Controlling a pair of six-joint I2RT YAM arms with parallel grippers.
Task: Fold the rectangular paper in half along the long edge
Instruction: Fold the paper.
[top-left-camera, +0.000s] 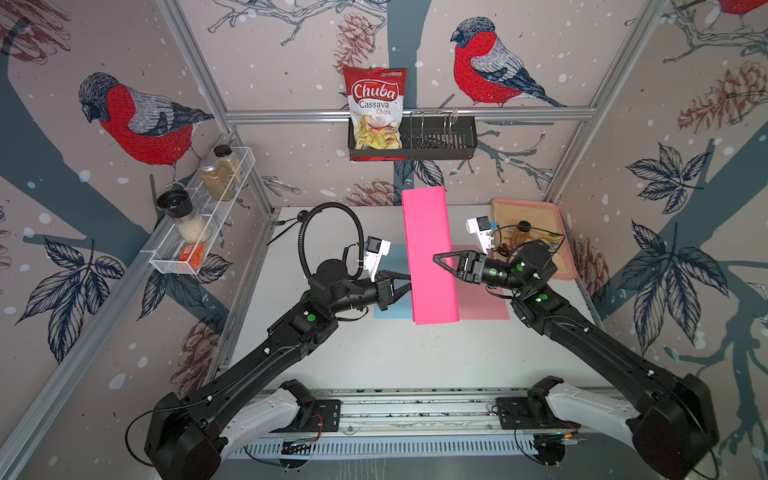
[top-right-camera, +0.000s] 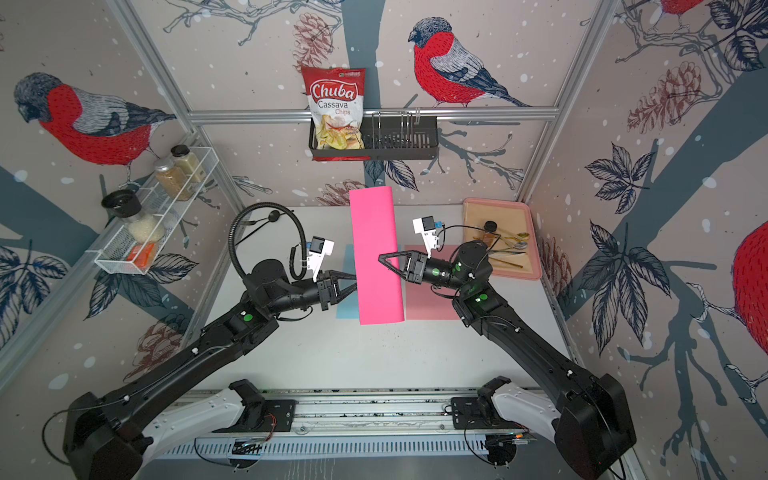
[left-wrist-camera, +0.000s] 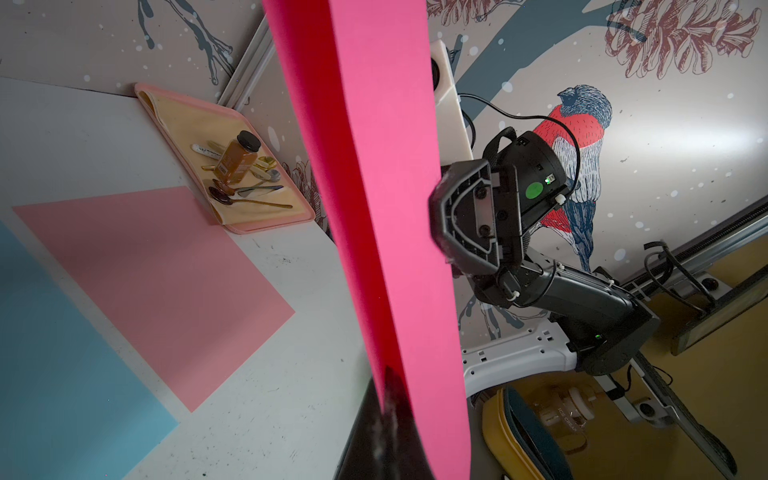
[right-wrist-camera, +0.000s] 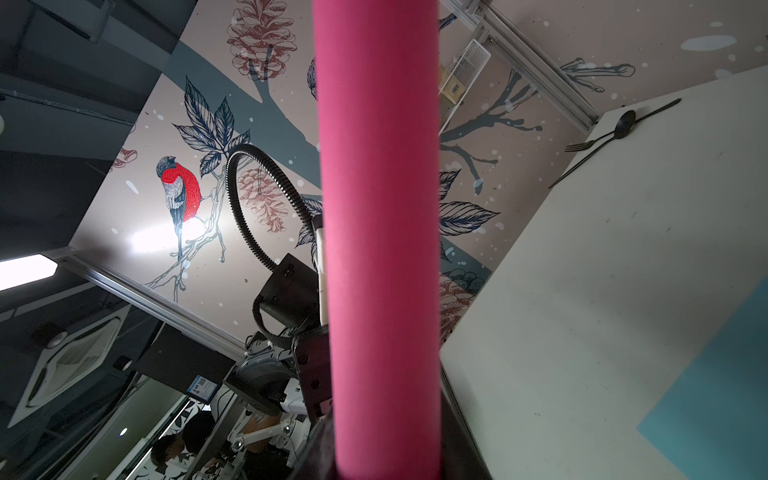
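Note:
The rectangular paper (top-left-camera: 430, 257) (top-right-camera: 376, 257) is hot pink and hangs above the table (top-left-camera: 395, 357), bent over lengthwise into a loose double layer. Its rounded bend faces the right arm and its free long edges face the left arm. My left gripper (top-left-camera: 409, 286) (top-right-camera: 355, 282) (left-wrist-camera: 390, 415) is shut on those free edges. My right gripper (top-left-camera: 438, 261) (top-right-camera: 384, 258) (right-wrist-camera: 382, 449) has a finger on each side of the rounded bend (right-wrist-camera: 378, 208), not yet pressing it. In the left wrist view the paper (left-wrist-camera: 374, 208) covers the right gripper's far finger.
A pale pink sheet (top-left-camera: 484, 299) and a light blue sheet (top-left-camera: 392, 282) lie flat under the paper. A pink tray (top-left-camera: 523, 203) with a bottle (top-left-camera: 519, 235) and cutlery sits at the back right. Black spoon and fork (top-left-camera: 291, 224) lie back left. Wall shelves hang left and behind.

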